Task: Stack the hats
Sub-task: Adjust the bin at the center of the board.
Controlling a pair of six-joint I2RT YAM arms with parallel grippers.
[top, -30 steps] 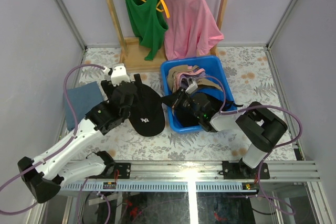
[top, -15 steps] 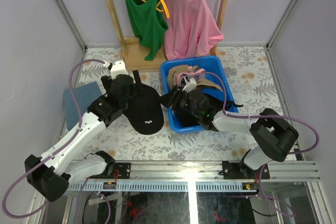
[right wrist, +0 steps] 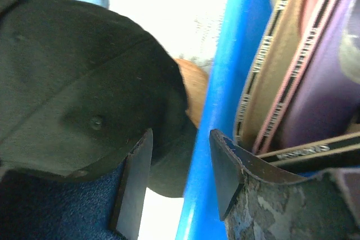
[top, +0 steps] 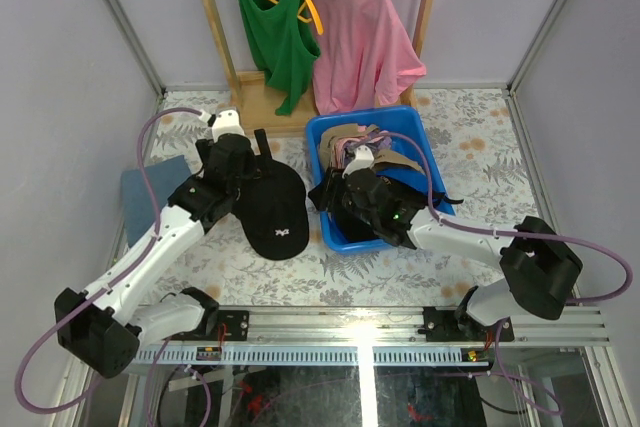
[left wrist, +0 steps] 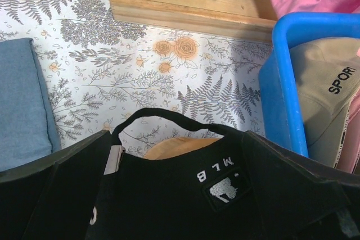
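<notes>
On my feed the blue bin (top: 424, 137) sits mid-tabletop (top: 480, 147), in front of the wooden rack base (left wrist: 185, 1). Several hats lie in its far half, nested against one another on edge. The tan cap (left wrist: 329, 91) has "SPORT" on it, and the right wrist view shows the pink cap (right wrist: 289, 82) and the lavender cap (right wrist: 318, 77) pressed beside it. The near half of the bin is mostly hidden under my right arm, so I cannot tell what lies there.

The black cap (top: 275, 209) is outside the bin, held up off the tabletop by my left pincer just left of the bin's left wall, with its brim toward me. In the left wrist view its back strap arches over an orange-brown patch (left wrist: 174, 144), with "MLB" stitched below.

My left pincer (top: 245, 169) hangs over the back of the black cap with its jaws spread wide, holding the cap stretched on its fingers. My right pincer (right wrist: 181, 133) is at the bin's left wall. Its fingers (right wrist: 134, 184) are apart with nothing between them, and the blue wall and the black cap's crown show through the gap.

A flat blue-grey cloth (top: 150, 197) lies at the tabletop's left edge. The green tank top (top: 275, 37) hangs down over the rack's shallow base, and the pink T-shirt (top: 355, 37) hangs beside it.
</notes>
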